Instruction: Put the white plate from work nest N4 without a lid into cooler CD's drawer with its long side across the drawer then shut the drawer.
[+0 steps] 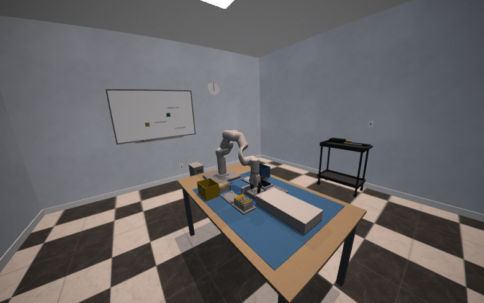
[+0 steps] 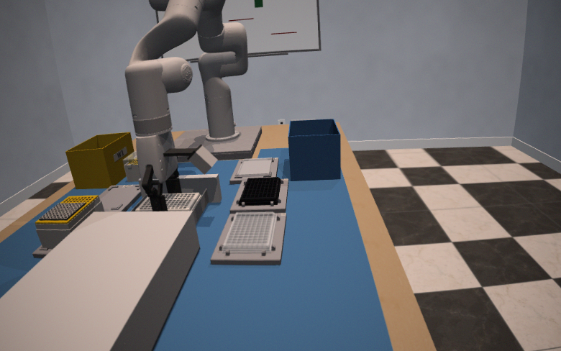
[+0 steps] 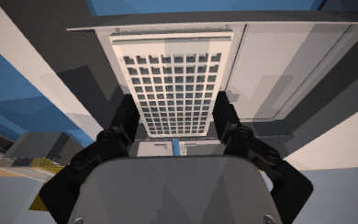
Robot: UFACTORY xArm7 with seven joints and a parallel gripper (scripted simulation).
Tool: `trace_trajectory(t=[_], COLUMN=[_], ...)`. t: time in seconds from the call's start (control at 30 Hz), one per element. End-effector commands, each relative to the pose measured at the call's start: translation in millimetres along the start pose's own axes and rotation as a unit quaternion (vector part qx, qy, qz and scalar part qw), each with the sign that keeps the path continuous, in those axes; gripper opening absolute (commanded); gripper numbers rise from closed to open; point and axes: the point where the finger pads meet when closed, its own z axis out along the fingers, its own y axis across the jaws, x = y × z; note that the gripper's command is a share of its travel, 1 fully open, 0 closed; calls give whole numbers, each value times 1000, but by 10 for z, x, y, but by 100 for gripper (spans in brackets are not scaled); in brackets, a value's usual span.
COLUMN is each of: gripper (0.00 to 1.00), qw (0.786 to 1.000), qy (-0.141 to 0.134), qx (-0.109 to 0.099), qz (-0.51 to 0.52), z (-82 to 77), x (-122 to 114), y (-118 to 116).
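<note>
My gripper (image 3: 175, 102) is shut on the white well plate (image 3: 172, 89), with one finger on each long side. The plate has no lid and is right way up. It hangs low inside the open drawer of the grey cooler CD (image 2: 95, 265), over the place on the left in the wrist view. I cannot tell whether it touches the drawer's floor. The other place (image 3: 275, 69) beside it is bare. In the exterior view the gripper (image 2: 154, 198) stands just behind the cooler's housing, and the plate (image 2: 175, 201) lies level. The top view shows the arm's hand (image 1: 254, 185) at the cooler's (image 1: 288, 208) far end.
An empty grey nest (image 2: 119, 196) lies left of the drawer. A tip box with a yellow rack (image 2: 66, 213) and a yellow bin (image 2: 99, 159) stand further left. To the right are a lidded plate (image 2: 254, 167), a black plate (image 2: 260, 190), a clear plate (image 2: 250, 231) and a blue bin (image 2: 314, 149).
</note>
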Motion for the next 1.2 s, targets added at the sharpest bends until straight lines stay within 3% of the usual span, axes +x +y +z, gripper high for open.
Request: trace_trajectory(t=[0.0, 0.5, 1.17], gripper=[0, 0, 0], qw=[1000, 1000, 1000], qy=[0, 0, 0], qx=[-3, -3, -3], qz=[0, 0, 0], z=[-23, -23, 90], x=[-1, -1, -1], y=[18, 18, 17])
